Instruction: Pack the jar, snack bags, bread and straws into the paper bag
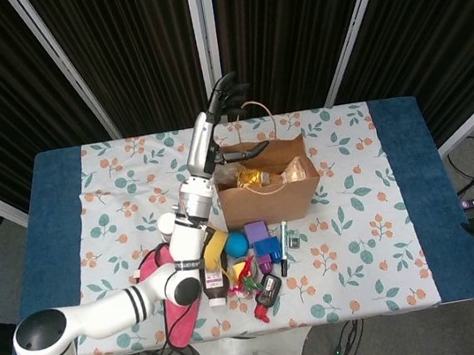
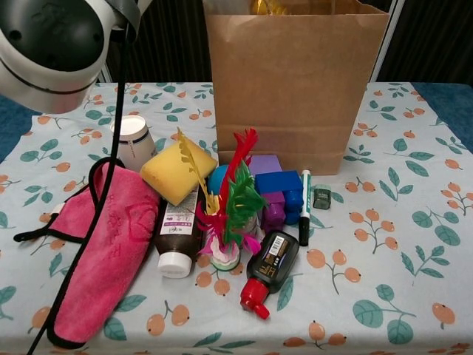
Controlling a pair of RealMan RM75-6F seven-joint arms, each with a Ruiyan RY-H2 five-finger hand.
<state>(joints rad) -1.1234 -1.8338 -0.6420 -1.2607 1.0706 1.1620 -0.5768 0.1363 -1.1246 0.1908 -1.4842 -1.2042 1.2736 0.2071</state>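
The brown paper bag (image 1: 269, 198) (image 2: 295, 89) stands open at the middle of the table. A gold snack bag (image 1: 250, 176) (image 2: 267, 7) lies inside it beside a clear bag of bread (image 1: 295, 169). My left hand (image 1: 226, 99) hovers over the bag's back left corner, fingers spread and empty. The white-lidded jar (image 1: 167, 224) (image 2: 133, 140) lies left of the bag. A cup of colourful feathery straws (image 2: 230, 211) stands in the pile in front. My right hand is beside the table's right edge.
In front of the bag lie a yellow sponge (image 2: 174, 171), a pink cloth (image 2: 103, 244), a brown bottle (image 2: 176, 233), purple and blue blocks (image 2: 275, 194), a marker (image 2: 304, 205) and a small black bottle (image 2: 267, 268). My left arm (image 2: 52, 41) fills the chest view's top left.
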